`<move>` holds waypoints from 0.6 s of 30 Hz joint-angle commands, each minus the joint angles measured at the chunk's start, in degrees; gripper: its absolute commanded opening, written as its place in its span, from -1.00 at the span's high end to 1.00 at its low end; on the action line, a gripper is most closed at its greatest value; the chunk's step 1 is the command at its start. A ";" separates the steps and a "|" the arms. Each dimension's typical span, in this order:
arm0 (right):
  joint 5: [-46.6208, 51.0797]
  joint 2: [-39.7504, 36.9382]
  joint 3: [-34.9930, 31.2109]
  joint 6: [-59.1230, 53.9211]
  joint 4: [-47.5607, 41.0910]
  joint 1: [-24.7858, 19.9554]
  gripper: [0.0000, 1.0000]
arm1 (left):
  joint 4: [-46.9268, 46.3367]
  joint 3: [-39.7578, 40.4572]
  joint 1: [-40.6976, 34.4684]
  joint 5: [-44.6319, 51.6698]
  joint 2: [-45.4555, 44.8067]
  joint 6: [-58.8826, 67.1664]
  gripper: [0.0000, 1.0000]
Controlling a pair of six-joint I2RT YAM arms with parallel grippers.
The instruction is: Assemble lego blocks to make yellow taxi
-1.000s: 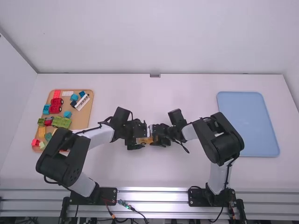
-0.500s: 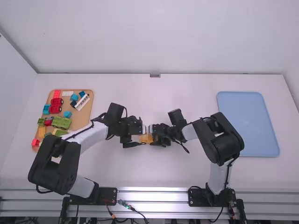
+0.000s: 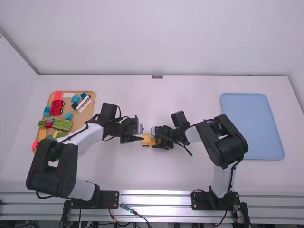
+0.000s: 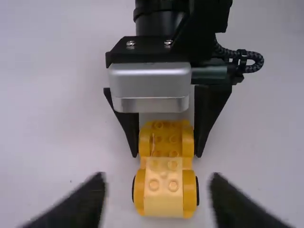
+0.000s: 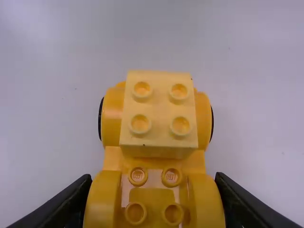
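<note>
Car base [image 5: 152,194]: middle of the table [image 3: 190,175], sat between the two trays
Top block [image 5: 159,114]: stacked on the base, at its left end
Parts tray [image 3: 83,121]: over on the left, bunch of loose blocks [image 3: 56,107] in it
Other tray [image 3: 251,126]: way over right

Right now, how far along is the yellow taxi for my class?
Seemingly done: the pale yellow four-stud block sits on the yellow wheeled base. In hand: the right gripper grips that base; the left gripper is closing, empty. Likely left: topping the base's bare studs, perhaps from the wooden tray.
</note>
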 commanded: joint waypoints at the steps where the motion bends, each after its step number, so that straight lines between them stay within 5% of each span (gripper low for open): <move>1: 1.03 0.99 0.04 -0.28 -0.31 -0.09 -0.28 | 2.03 -1.25 -0.20 1.60 0.32 -2.54 0.95; 6: 1.07 0.99 0.04 -0.26 -0.28 -0.09 -0.28 | 9.64 -3.04 -0.66 1.55 2.94 -8.33 0.96; 18: 1.05 0.99 0.11 -0.26 -0.31 -0.09 -0.28 | 10.05 -2.62 -0.59 2.16 8.08 -11.15 0.96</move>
